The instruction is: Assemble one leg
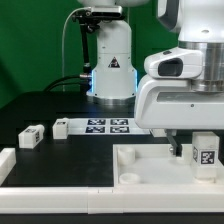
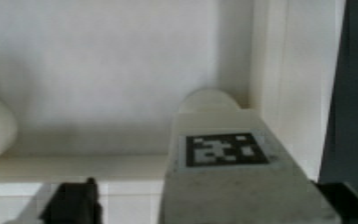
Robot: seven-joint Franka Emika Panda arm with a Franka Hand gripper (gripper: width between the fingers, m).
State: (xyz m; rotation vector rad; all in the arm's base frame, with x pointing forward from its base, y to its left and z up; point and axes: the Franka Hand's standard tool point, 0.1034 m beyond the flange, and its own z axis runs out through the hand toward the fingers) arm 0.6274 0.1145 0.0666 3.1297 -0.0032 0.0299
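A leg [image 1: 205,152], a small white block with a square tag, stands upright on the large white square panel [image 1: 140,165] near the corner at the exterior view's right. My gripper [image 1: 197,148] straddles it from above. In the wrist view the leg [image 2: 229,150] lies between the two dark fingers [image 2: 73,203]. One finger stands clearly apart from the leg, while the other is close to its far side. The jaws are open and not clamped on the leg. The panel's raised rim [image 2: 300,70] runs right beside the leg.
Two more loose legs [image 1: 30,137] [image 1: 60,127] lie on the dark table at the exterior view's left. The marker board [image 1: 108,125] lies in front of the robot base [image 1: 110,70]. A white part [image 1: 5,160] sits at the left edge.
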